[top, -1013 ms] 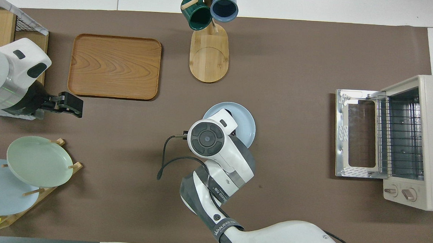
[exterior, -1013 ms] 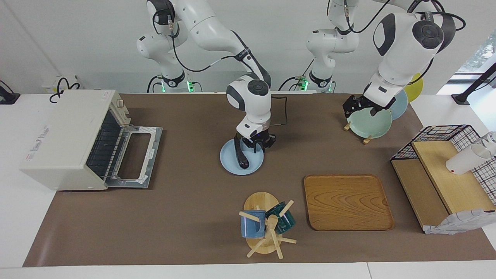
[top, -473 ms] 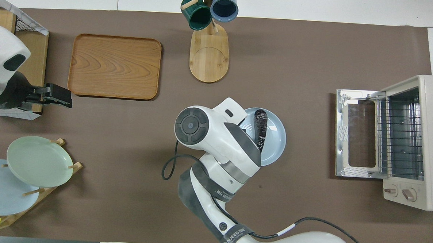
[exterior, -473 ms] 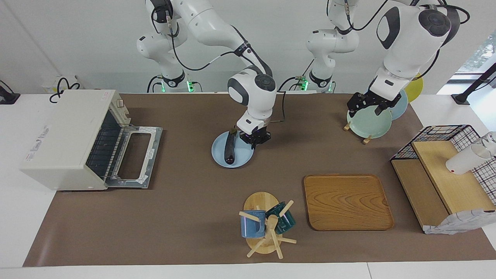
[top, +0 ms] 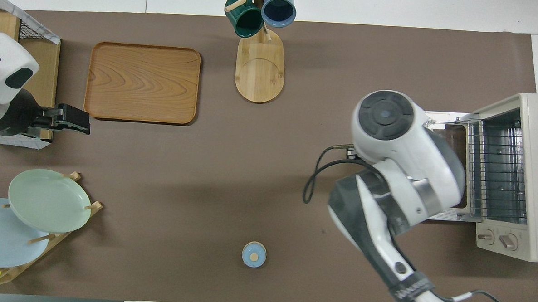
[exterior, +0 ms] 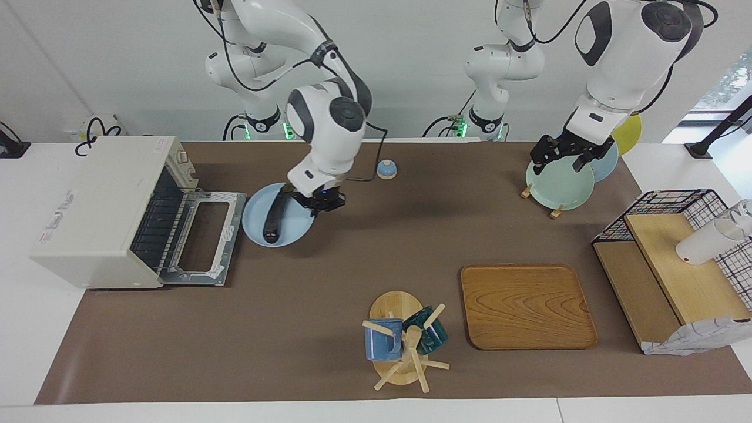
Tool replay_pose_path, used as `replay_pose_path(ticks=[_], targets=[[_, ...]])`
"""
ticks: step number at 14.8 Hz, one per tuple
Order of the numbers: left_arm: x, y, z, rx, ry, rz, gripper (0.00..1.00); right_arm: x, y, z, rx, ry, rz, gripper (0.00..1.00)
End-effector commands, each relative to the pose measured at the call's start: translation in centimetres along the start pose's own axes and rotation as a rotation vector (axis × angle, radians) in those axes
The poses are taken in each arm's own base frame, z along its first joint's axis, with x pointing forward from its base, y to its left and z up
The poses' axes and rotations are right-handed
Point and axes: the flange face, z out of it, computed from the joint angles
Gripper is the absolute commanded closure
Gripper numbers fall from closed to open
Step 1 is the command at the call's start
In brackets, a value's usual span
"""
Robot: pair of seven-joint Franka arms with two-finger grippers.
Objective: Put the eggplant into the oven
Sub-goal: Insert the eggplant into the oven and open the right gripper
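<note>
The eggplant (exterior: 274,217) lies dark and long on a light blue plate (exterior: 258,226). My right gripper (exterior: 318,202) is shut on the plate's rim and holds it well above the mat, next to the oven's door. The oven (exterior: 94,205) stands at the right arm's end of the table with its door (exterior: 207,236) dropped open and the wire rack showing. In the overhead view my right arm hides the plate and eggplant; the oven (top: 508,175) shows beside it. My left gripper (exterior: 564,155) waits between the plate rack and the shelf and also shows in the overhead view (top: 73,119).
A small blue lid (exterior: 386,170) lies on the mat near the robots. A wooden tray (exterior: 527,306) and a mug tree (exterior: 405,343) with two mugs stand farther out. A plate rack (exterior: 561,185) and a wire-and-wood shelf (exterior: 675,264) are at the left arm's end.
My right gripper has carried the blue plate with the eggplant toward the oven, up to its open door. The small blue lid is now uncovered. My left gripper has risen slightly.
</note>
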Motion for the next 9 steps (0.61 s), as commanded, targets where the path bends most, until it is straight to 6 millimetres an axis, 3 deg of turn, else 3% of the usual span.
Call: replay_pose_path(ticks=[1,3,5,7,9], targets=[[-0.8,-0.5,-0.7,0.005,0.000,0.010,0.00,-1.7,7.0,3.4,0.013,-0.029,-0.049,1.00],[-1.0,-0.6,-0.8,0.006,0.000,0.013,0.00,-2.2,10.9,5.9,0.035,-0.020,-0.060,1.00],[-1.0,-0.7,-0.6,0.006,-0.003,0.010,0.00,-2.7,13.2,8.1,0.056,0.019,-0.094,1.00],[-0.9,-1.0,-0.7,0.006,-0.003,0.004,0.00,-3.1,13.9,9.3,0.067,0.030,-0.086,1.00],[-0.9,-0.9,-0.6,0.007,-0.004,0.002,0.00,-3.1,13.7,9.0,0.069,0.045,-0.082,1.00]])
